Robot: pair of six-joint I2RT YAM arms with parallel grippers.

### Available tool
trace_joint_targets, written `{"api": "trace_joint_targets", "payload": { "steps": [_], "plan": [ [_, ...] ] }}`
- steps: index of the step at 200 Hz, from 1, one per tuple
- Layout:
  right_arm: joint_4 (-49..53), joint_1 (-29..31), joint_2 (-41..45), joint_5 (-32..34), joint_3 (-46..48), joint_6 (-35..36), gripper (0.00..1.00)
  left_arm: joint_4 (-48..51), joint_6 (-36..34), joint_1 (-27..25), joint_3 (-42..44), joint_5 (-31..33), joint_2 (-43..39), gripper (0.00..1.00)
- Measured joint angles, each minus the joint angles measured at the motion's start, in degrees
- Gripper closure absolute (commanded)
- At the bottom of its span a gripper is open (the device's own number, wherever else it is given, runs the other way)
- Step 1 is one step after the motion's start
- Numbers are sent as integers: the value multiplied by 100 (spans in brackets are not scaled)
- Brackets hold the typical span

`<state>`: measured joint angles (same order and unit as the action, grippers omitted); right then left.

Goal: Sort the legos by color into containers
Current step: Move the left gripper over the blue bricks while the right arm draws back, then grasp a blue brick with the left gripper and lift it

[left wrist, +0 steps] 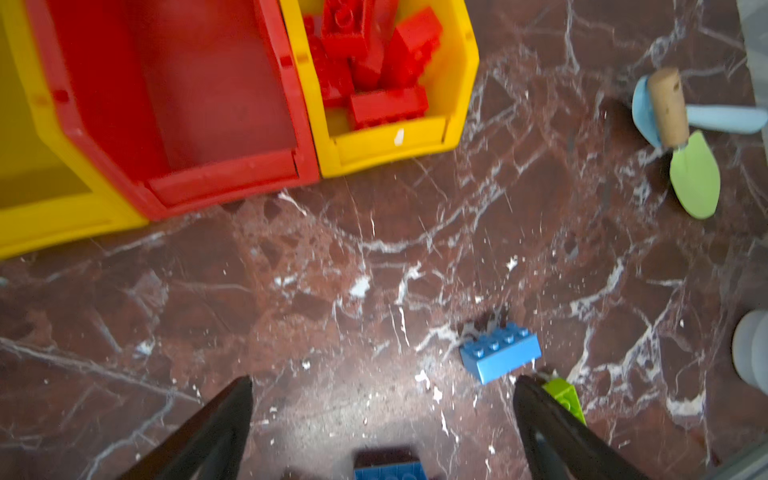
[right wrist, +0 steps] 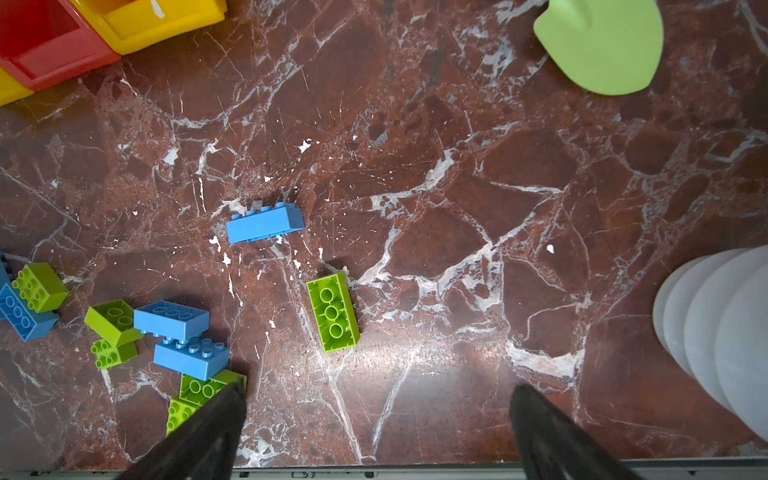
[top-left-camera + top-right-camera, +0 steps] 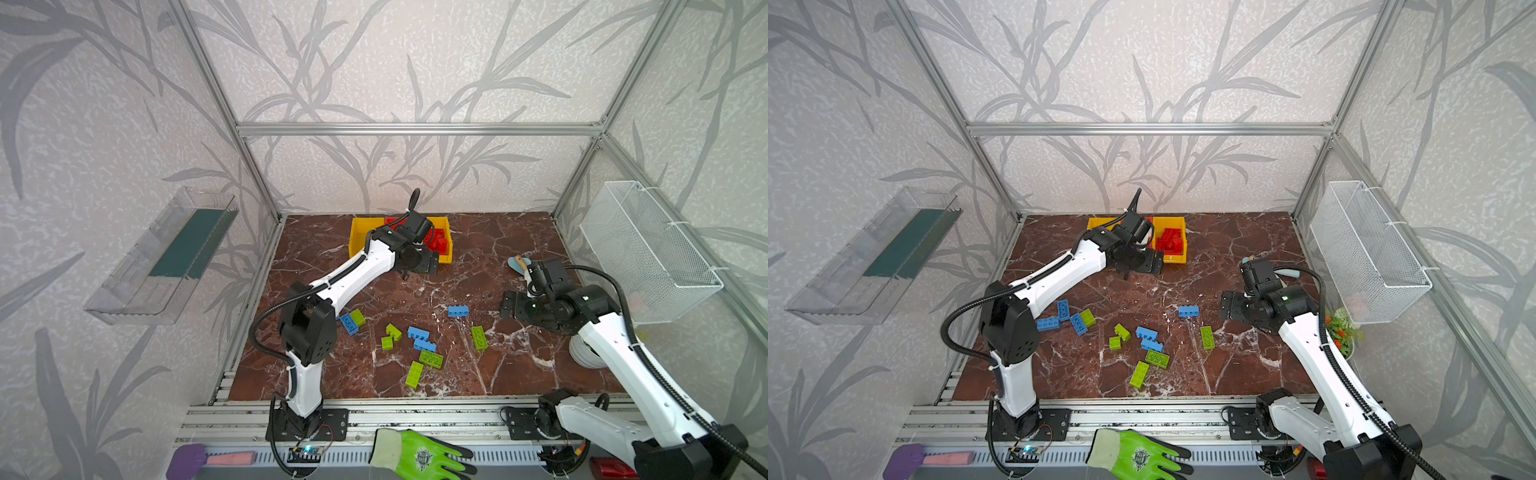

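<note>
Red, blue and lime-green plastic bricks, studded and rectangular, each far smaller than a bin. Red legos (image 1: 386, 104) lie heaped in the yellow bin (image 1: 386, 143) at the right end of the row, which stands at the far edge of the marbled brown tabletop (image 3: 519, 374). Joined beside it are a red bin (image 1: 224, 178), its red floor visible, and a second yellow bin (image 1: 62, 216), only partly in the left wrist view. Blue legos (image 3: 417, 332) and lime-green legos (image 3: 431, 358) lie scattered loose on the near half of the tabletop. Some are stud-side up, some are turned over to show hollow undersides, and several touch in a small cluster. Left gripper (image 1: 382, 382) hovers just in front of the bins, jaws spread wide with nothing between them. Right gripper (image 2: 377, 388) hangs over the right part of the tabletop, jaws likewise wide and holding nothing. A lone blue brick (image 2: 264, 222) and an upturned green brick (image 2: 332, 311) lie ahead of it.
</note>
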<state>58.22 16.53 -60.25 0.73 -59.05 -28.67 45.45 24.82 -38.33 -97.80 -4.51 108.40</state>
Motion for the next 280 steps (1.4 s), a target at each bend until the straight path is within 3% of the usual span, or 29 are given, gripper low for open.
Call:
{"api": "trace_joint_targets", "payload": {
  "steps": [39, 78, 128, 191, 218, 260, 280],
  "plan": [
    [-42, 0, 216, -179, 234, -24, 1, 0, -136, -894, 164, -20, 96, 3],
    [369, 2, 1239, -275, 472, -179, 1, -22, -883, -1600, 66, -31, 437, 5],
    [1554, 2, 2568, -227, 415, -459, 1, -426, -1895, -1587, 271, 103, 671, 7],
    [2549, 2, 2999, -98, -2, -691, 1, -710, -2656, -1556, -402, 96, 1792, 17],
    [2730, 2, 2999, -46, -140, -697, 1, -734, -2787, -1556, -527, 37, 2074, 26],
    [2763, 2, 2940, -11, -164, -713, 1, -734, -2909, -1556, -704, 52, 2247, 68],
    [2747, 2, 2822, -11, -164, -713, 1, -715, -2966, -1556, -708, 136, 2264, 76]
  ]
}}
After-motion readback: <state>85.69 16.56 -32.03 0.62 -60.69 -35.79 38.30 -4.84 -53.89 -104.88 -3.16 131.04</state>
